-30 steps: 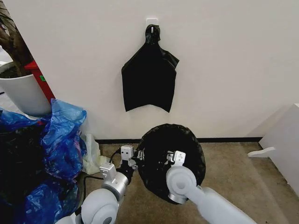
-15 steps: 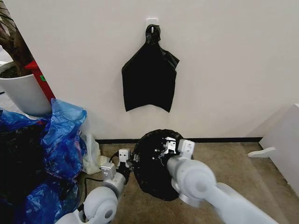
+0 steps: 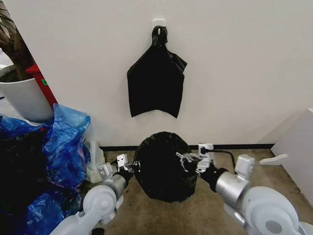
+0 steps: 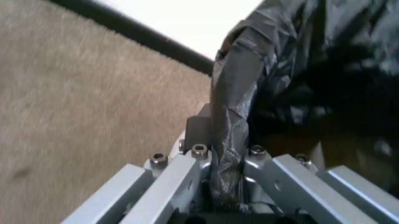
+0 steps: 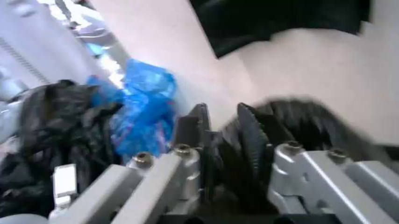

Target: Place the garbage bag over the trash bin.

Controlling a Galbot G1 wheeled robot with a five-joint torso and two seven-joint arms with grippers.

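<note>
The garbage bag [image 3: 162, 165] drapes as a black, crinkled lining over the rim of the open trash bin, which stands on the tan carpeted floor [image 3: 244, 171] just before the white wall's dark baseboard [image 3: 234, 146]; the bin itself is hidden under the plastic. The left pincer [image 3: 128, 166] sits at the bag's left flank, and the left wrist view shows its fingers [image 4: 198, 133] clamped on a twisted fold of the black plastic [image 4: 234, 116]. The right pincer [image 3: 188, 160] presses against the bag's right flank, and in the right wrist view its ribbed fingers [image 5: 249, 128] stand slightly apart, opening, with black plastic [image 5: 299, 121] showing between them. On the wall above the bag hangs a second black bag [image 3: 156, 78] from a white hook [image 3: 159, 22]. Left of the bag lie heaped blue plastic bags [image 3: 63, 147], with a white plant pot [image 3: 24, 98] above them.
</note>
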